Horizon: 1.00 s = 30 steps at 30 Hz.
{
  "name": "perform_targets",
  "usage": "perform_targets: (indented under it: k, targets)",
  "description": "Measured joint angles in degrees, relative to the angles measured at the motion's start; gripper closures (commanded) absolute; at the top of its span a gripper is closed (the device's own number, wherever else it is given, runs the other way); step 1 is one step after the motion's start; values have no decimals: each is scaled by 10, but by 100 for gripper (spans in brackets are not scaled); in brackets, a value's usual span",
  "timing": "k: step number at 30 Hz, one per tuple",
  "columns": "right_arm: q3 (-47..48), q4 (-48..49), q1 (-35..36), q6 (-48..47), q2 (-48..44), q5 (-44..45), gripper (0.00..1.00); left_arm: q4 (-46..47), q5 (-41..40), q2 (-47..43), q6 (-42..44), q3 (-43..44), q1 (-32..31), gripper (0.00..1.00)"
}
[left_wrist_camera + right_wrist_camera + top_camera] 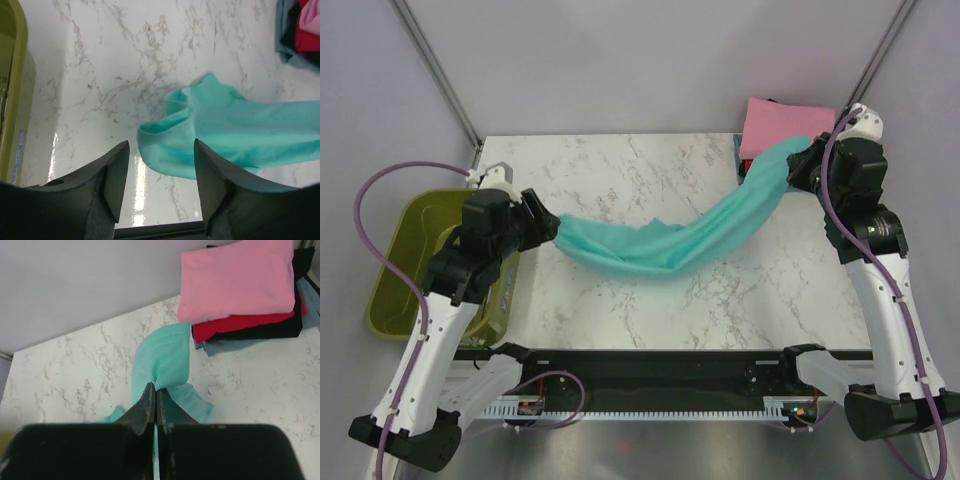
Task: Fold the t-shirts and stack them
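The teal t-shirt point(670, 245) hangs in a sagging band across the marble table, from my left gripper point(548, 228) to my right gripper point(807, 160). In the right wrist view my right gripper point(156, 389) is shut on a bunched end of the teal shirt point(165, 360). In the left wrist view my left gripper point(160, 145) is open, and the other end of the teal shirt point(240, 130) lies just beyond and between the fingertips, not pinched. A folded stack sits at the back right: pink point(235, 280) on top, then red point(240, 322), black point(280, 329) and grey-blue point(225, 346).
An olive-green plastic basket point(410, 260) stands off the table's left edge beside the left arm, and it also shows in the left wrist view point(12, 100). The folded stack point(785, 122) is close behind the right gripper. Grey walls enclose the table.
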Motion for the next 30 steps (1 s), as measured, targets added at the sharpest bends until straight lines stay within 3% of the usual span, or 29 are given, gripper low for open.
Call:
perform_targets:
  k: [2, 3, 10, 14, 21, 30]
  targets:
    - [-31, 1, 0, -2, -14, 0, 100, -13, 22, -24, -5, -47, 0, 26]
    - [-53, 3, 0, -3, -24, -1, 100, -19, 30, -29, -4, -60, 0, 25]
    - [-241, 5, 0, 10, -98, -39, 100, -9, 37, 28, 7, -56, -7, 32]
    - [-313, -1, 0, 21, -110, -52, 100, 52, 49, 139, 20, -30, -67, 32]
    - [-362, -2, 0, 24, -117, -61, 100, 163, 80, 462, 58, 86, -199, 30]
    - [-365, -2, 0, 20, -123, -83, 100, 212, 131, 694, 110, 218, -253, 29]
